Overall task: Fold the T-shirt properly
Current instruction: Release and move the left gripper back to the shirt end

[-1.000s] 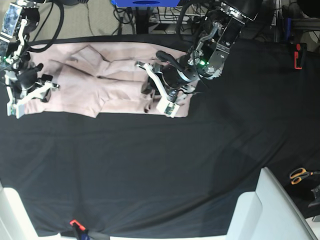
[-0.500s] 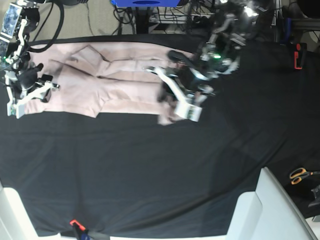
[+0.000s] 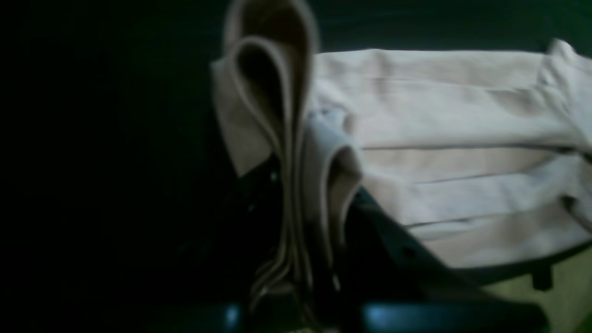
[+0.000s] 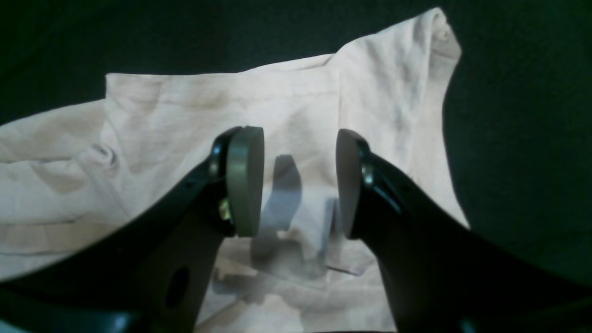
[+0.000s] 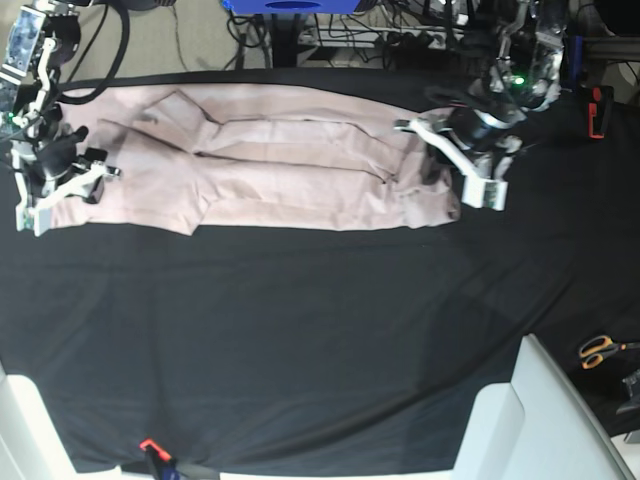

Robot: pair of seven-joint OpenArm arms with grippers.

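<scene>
Base view shows the soft pale pink cotton T-shirt (image 5: 260,170) stretched long across the large black cloth (image 5: 300,340). Left gripper (image 5: 462,170) is clamped on its bunched end; right gripper (image 5: 55,195), jaws apart, hovers with the opposite end directly beneath it.

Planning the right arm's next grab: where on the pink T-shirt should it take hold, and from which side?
Judging by the pose, the T-shirt end beneath the open right end effector, from above: there the cloth lies flat, edge exposed on the black cloth. The left end effector already pinches the far end.
</scene>
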